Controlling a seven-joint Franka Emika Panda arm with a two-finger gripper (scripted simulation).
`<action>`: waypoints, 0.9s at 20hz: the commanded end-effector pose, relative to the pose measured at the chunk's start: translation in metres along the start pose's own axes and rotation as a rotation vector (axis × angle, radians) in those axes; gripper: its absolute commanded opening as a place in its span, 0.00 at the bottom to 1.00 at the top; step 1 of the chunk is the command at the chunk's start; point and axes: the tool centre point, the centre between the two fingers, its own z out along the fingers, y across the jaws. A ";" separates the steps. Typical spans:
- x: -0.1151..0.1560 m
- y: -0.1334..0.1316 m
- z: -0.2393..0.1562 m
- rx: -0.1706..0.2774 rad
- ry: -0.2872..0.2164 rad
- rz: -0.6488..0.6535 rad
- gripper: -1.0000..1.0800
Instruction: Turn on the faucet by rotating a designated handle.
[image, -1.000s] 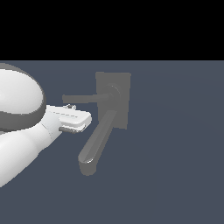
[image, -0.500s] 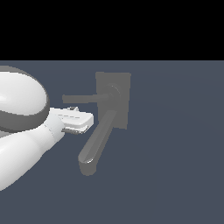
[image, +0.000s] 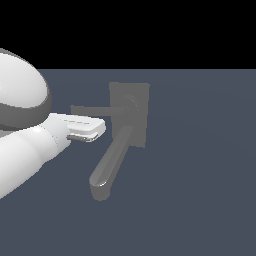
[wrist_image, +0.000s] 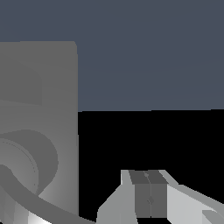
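The grey faucet (image: 136, 100) has a flat back plate and a thick spout (image: 111, 162) slanting down to a downturned tip. The handle (image: 92, 110) is a thin bar reaching from the round hub toward the exterior view's left. My white gripper (image: 101, 129) comes in from that left side and sits just below the handle's outer half; whether it touches is unclear. In the wrist view the back plate (wrist_image: 39, 96) and hub (wrist_image: 30, 159) fill one side, and the gripper (wrist_image: 148, 176) has its two dark pads pressed together with nothing between them.
The white arm (image: 20, 150) fills the exterior view's left side. A plain grey-blue floor (image: 200, 175) lies around the faucet, with black background above it.
The gripper has risen slightly toward the handle, and the arm behind it has shifted a little. The faucet's handle has risen slightly at its outer end; the spout has not moved.
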 end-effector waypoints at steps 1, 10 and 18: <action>-0.013 0.002 0.000 -0.002 -0.003 0.003 0.00; -0.030 0.000 0.000 0.003 0.006 -0.001 0.00; -0.055 -0.007 0.000 0.001 0.002 0.000 0.00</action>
